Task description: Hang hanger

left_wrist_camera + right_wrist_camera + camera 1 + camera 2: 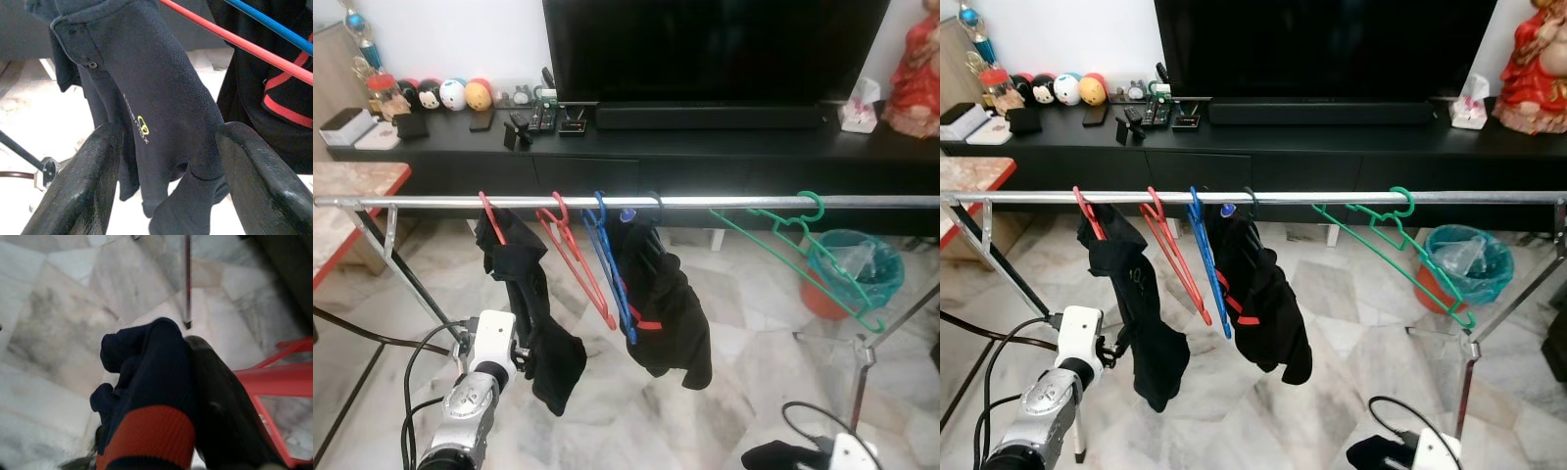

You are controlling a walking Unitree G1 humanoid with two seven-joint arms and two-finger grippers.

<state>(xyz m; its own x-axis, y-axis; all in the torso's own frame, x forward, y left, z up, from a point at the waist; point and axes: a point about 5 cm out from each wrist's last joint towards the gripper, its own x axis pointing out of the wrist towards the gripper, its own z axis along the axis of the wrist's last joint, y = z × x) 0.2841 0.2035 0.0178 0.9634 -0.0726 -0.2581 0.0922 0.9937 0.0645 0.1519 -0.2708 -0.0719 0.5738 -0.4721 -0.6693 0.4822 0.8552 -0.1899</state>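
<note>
A red plastic hanger [286,377] lies low by the right pincer [195,396], cut off at the frame edge. That pincer is clamped on a bunched navy garment with an orange-red band [146,401], which hides most of its black fingers [230,421]; whether the hanger is also gripped cannot be told.

On the long silver metal rail [724,202] hang 5 hangers: a red one carrying a dark navy polo shirt [533,313], an empty red plastic hanger [576,257], an empty blue plastic hanger [609,269], a dark one bearing a black garment with red trim [671,308], and, well apart, an empty green plastic hanger [803,257] tilted on the rail.

The left pincer [166,171] stands spread wide, just before the polo shirt. A small yellow logo [143,126] with grey lettering beside it marks the shirt; the words are too small to read.

Beyond the rail stand a black TV worktop [705,147], a black television [715,49] and a teal bin [857,269] on the marble floor [744,333].
</note>
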